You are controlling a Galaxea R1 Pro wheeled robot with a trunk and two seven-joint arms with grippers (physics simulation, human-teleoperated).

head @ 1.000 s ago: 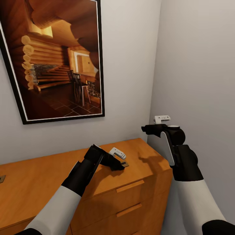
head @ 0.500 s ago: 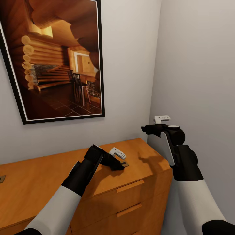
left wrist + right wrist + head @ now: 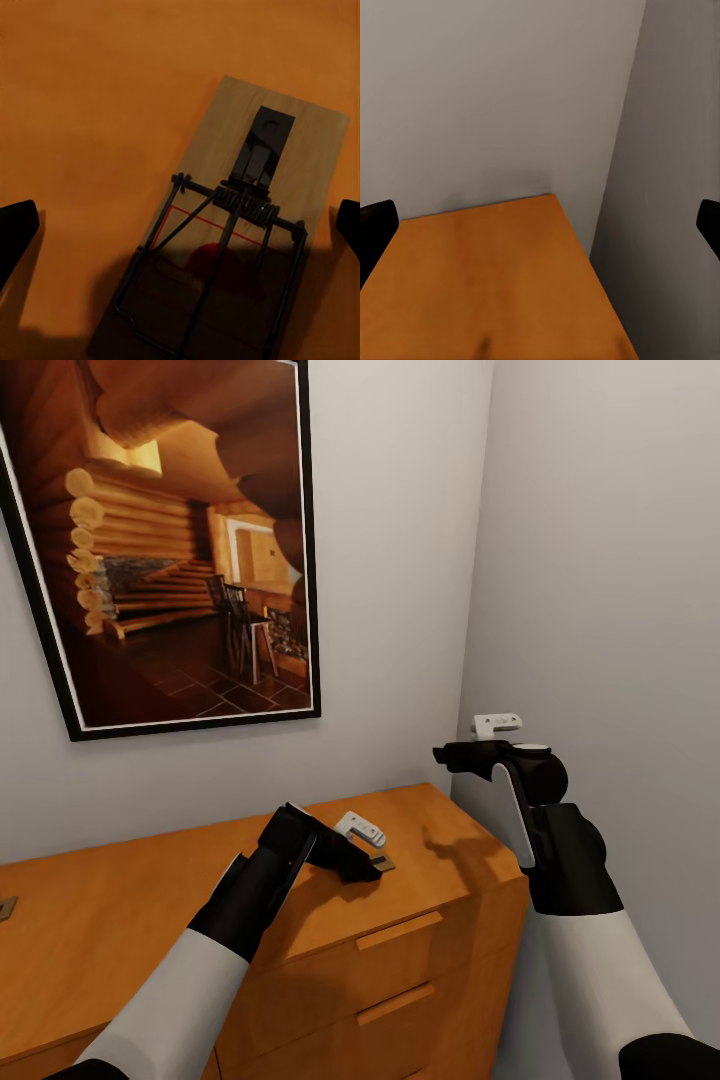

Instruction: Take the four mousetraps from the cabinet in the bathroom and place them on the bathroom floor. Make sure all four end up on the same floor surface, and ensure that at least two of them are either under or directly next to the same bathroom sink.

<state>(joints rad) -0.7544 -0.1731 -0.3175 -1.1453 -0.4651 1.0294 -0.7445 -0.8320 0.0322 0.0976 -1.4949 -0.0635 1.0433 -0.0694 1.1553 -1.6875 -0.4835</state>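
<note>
Hovering right over a mousetrap (image 3: 240, 247) is where the left tool (image 3: 372, 863) sits: the trap lies flat on the orange dresser (image 3: 130, 920) top, near its right end, directly below the spread fingers. In the left wrist view the two black fingertips (image 3: 16, 232) sit far out on either side with the trap between them, so that tool is open and not touching the wood. The trap's long axis runs at a slant across the gap between the fingertips rather than square to it, with the spring and wire bar about mid-slab. My guess is the wrist wants a bit of a twist before closing, so the fingers land on the long edges and not on a corner or the wire.

The right tool (image 3: 455, 755) is held up off to the right, above the dresser's right end and close to the side wall (image 3: 600, 610). Its fingers are also wide apart with nothing between them, looking at the far corner of the dresser top and bare wall. So the left arm is clearly the nearer one for this grab.

A big framed picture (image 3: 160, 540) of a log cabin interior hangs on the far wall above the dresser. There's a small brownish thing at the dresser top's left edge, too tiny to call. Nothing stands between the left tool and the trap.
</note>
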